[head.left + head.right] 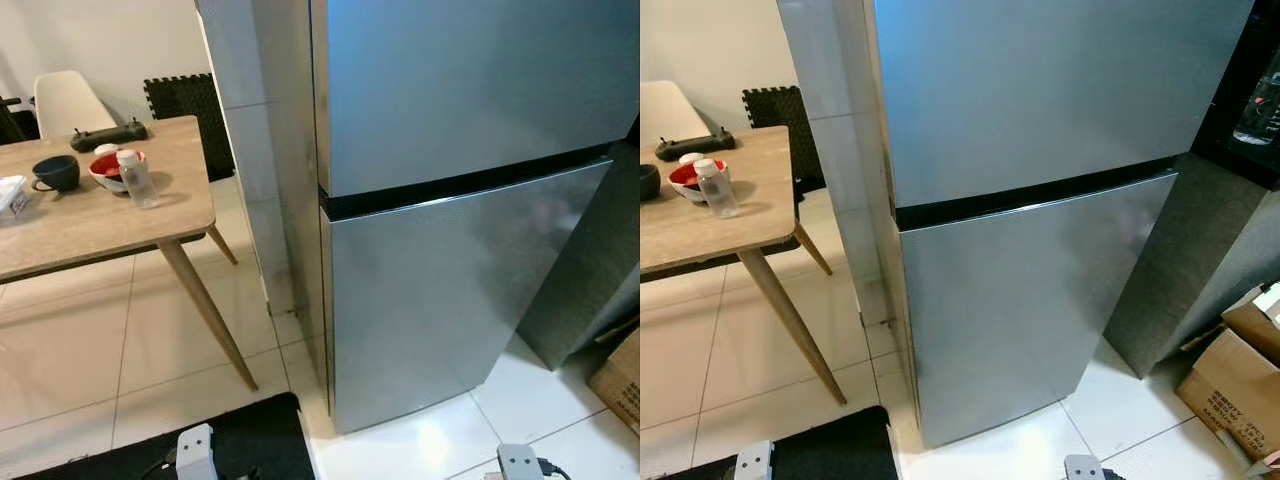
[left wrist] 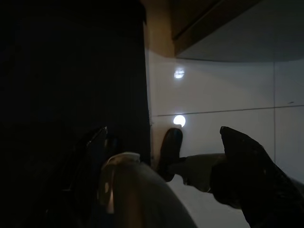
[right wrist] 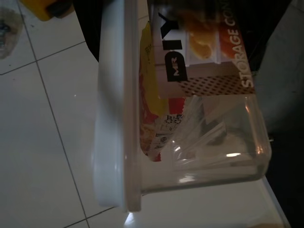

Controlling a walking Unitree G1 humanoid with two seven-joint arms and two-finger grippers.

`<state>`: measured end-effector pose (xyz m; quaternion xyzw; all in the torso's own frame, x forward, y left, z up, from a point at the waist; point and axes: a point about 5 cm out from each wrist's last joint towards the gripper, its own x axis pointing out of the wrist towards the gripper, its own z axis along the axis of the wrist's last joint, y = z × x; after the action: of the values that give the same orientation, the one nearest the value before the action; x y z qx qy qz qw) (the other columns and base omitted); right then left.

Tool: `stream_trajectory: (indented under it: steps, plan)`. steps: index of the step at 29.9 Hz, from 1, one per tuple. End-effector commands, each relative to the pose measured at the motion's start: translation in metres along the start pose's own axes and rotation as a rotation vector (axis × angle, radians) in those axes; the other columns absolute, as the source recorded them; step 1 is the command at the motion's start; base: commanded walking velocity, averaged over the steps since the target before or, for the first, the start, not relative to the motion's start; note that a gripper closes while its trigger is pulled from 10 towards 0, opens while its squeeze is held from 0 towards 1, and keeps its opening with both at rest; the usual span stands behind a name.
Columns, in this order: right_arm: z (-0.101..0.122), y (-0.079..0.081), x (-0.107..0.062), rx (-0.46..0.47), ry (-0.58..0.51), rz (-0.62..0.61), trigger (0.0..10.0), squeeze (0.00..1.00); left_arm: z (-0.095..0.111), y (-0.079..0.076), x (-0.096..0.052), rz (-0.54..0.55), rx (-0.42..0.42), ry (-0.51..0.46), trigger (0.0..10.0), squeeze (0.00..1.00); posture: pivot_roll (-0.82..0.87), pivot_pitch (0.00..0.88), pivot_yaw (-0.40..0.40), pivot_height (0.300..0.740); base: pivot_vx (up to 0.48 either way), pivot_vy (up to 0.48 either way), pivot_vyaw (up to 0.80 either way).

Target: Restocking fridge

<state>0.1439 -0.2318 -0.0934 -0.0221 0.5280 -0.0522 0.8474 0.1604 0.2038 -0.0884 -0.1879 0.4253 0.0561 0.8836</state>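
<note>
I am standing at the shut fridge (image 1: 450,220), filling the middle of the frame. My right hand is gripping a clear storage box (image 3: 190,137). My left hand's (image 2: 161,156) fingers are spread apart.

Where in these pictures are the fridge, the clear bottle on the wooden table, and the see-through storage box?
fridge (image 1: 440,310): left eye view, middle of the shut lower door.
clear bottle (image 1: 138,180): left eye view, its body, below the white cap.
storage box (image 3: 209,147): right wrist view, its clear side wall.
</note>
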Motion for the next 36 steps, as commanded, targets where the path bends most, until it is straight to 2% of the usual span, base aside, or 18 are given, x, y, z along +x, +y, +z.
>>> stream_trajectory:
  steps: [1,8,9,10,13,14,15,16,17,18,20,21,22,23,24,25,26,36]
  plan:
    - [0.002,0.001,0.0,-0.003,-0.009,0.003,10.0,0.0,0.008,0.006,-0.001,0.01,0.001,-0.03,10.0,0.0,-0.07,0.0,0.002,0.74,0.0,0.0,0.0]
    - [0.003,0.001,0.0,-0.006,-0.011,0.005,10.0,0.0,0.026,-0.001,0.003,-0.029,-0.015,-0.1,10.0,0.0,-0.07,0.0,0.001,0.74,0.0,0.0,0.0]
    - [0.003,0.001,0.0,-0.006,-0.013,0.006,10.0,0.0,0.056,-0.008,0.006,-0.084,-0.044,-0.224,10.0,0.0,-0.08,0.0,0.0,0.74,0.0,0.0,0.0]
    - [0.003,0.001,0.0,-0.006,-0.013,0.006,10.0,0.0,0.056,-0.008,0.006,-0.084,-0.044,-0.224,10.0,0.0,-0.08,0.0,0.0,0.74,0.0,0.0,0.0]
    - [0.002,0.0,0.0,-0.006,-0.012,0.005,10.0,0.0,0.109,-0.014,0.003,-0.21,-0.064,-0.418,10.0,0.0,-0.07,0.0,0.001,0.74,0.0,0.0,0.0]
    - [0.002,0.0,0.0,-0.005,-0.011,0.005,10.0,0.0,0.12,-0.015,0.001,-0.247,-0.067,-0.454,10.0,0.0,-0.07,0.0,0.001,0.74,0.0,0.0,0.0]
    - [0.002,0.0,0.0,-0.005,-0.011,0.005,10.0,0.0,0.12,-0.015,0.001,-0.247,-0.067,-0.454,10.0,0.0,-0.07,0.0,0.001,0.74,0.0,0.0,0.0]
    - [0.001,0.0,0.0,-0.003,-0.009,0.005,10.0,0.0,0.146,-0.027,-0.005,-0.417,0.0,-0.53,10.0,0.0,-0.08,0.0,0.002,0.74,0.0,0.0,0.0]
    - [0.0,0.001,0.0,-0.001,-0.008,0.005,10.0,0.0,0.155,-0.033,-0.008,-0.494,0.045,-0.549,10.0,0.0,-0.08,0.0,0.002,0.74,0.0,0.0,0.0]
    - [0.0,0.001,0.0,-0.001,-0.008,0.005,10.0,0.0,0.155,-0.033,-0.008,-0.494,0.045,-0.549,10.0,0.0,-0.08,0.0,0.002,0.74,0.0,0.0,0.0]
    - [-0.002,0.002,0.0,0.003,-0.003,0.007,10.0,0.0,0.173,-0.046,-0.016,-0.648,0.162,-0.578,10.0,0.05,-0.08,0.0,0.01,0.74,0.0,0.0,0.0]
    - [-0.002,0.002,0.0,0.003,-0.003,0.007,10.0,0.0,0.173,-0.046,-0.016,-0.648,0.162,-0.578,10.0,0.05,-0.08,0.0,0.01,0.74,0.0,0.0,0.0]
    - [-0.004,0.003,0.0,0.006,0.0,0.008,10.0,0.0,0.18,-0.051,-0.02,-0.717,0.218,-0.584,10.0,0.06,-0.08,0.0,0.01,0.74,0.0,0.0,0.0]
    - [-0.006,0.004,0.0,0.007,0.004,0.01,10.0,0.0,0.188,-0.058,-0.025,-0.781,0.299,-0.583,10.0,0.12,-0.08,0.0,0.01,0.74,0.0,0.0,0.0]
    - [-0.007,0.005,0.0,0.008,0.007,0.012,10.0,0.0,0.196,-0.065,-0.029,-0.837,0.373,-0.58,10.0,0.3,-0.07,0.0,0.015,0.74,0.0,0.0,0.0]
    - [-0.008,0.005,-0.001,0.018,0.01,0.011,10.0,0.0,0.202,-0.07,-0.033,-0.878,0.424,-0.58,10.0,0.82,-0.07,0.0,0.015,0.74,0.0,0.0,0.0]
    - [-0.009,0.005,-0.001,0.03,0.01,0.009,10.0,0.0,0.208,-0.074,-0.036,-0.902,0.461,-0.583,10.0,1.0,-0.07,0.0,0.017,0.74,0.0,0.0,0.0]
    - [-0.017,0.003,-0.002,0.053,0.022,-0.001,10.0,0.0,0.252,-0.092,-0.053,-0.934,0.645,-0.639,10.0,1.0,-0.08,0.0,0.025,0.74,0.0,0.0,0.0]
